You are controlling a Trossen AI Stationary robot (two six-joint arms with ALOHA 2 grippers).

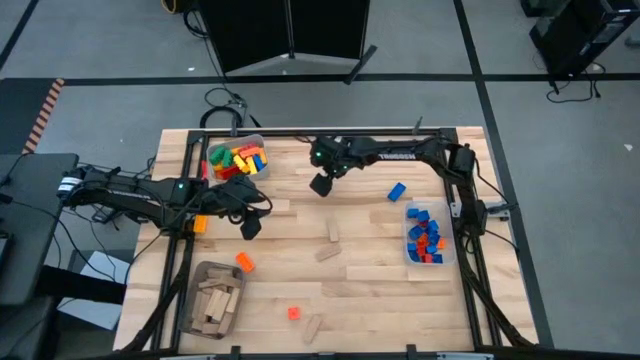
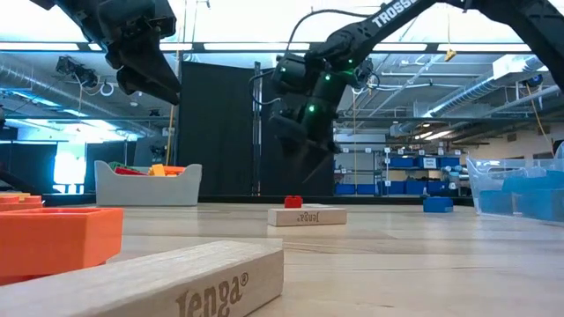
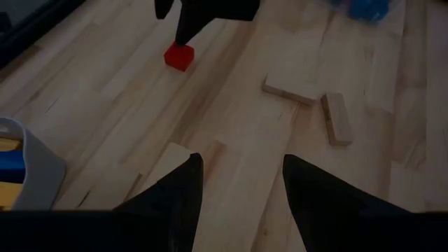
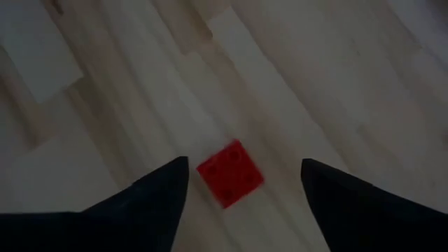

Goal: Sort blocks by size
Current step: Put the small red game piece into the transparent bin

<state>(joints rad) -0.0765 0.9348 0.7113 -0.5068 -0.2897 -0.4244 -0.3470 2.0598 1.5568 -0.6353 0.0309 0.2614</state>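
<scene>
A small red studded block (image 4: pixel 229 173) lies flat on the wooden table, just below and between the fingers of my right gripper (image 4: pixel 243 165), which is open and points steeply down at it without touching. The left wrist view shows the same block (image 3: pixel 178 57) under the right gripper (image 3: pixel 183 24). From above, the right gripper (image 1: pixel 322 185) covers the block, at the table's far middle. My left gripper (image 1: pixel 248 225) hovers open over the table's left part with nothing between its fingers (image 3: pixel 183 183).
A bin of mixed coloured blocks (image 1: pixel 238 160) stands at the far left, a grey bin of wooden pieces (image 1: pixel 212 298) at the near left, a clear bin of blue and red blocks (image 1: pixel 428 235) at the right. Loose wooden pieces (image 1: pixel 328 253), orange (image 1: pixel 244 262), red (image 1: pixel 293 313) and blue (image 1: pixel 397 191) blocks lie scattered.
</scene>
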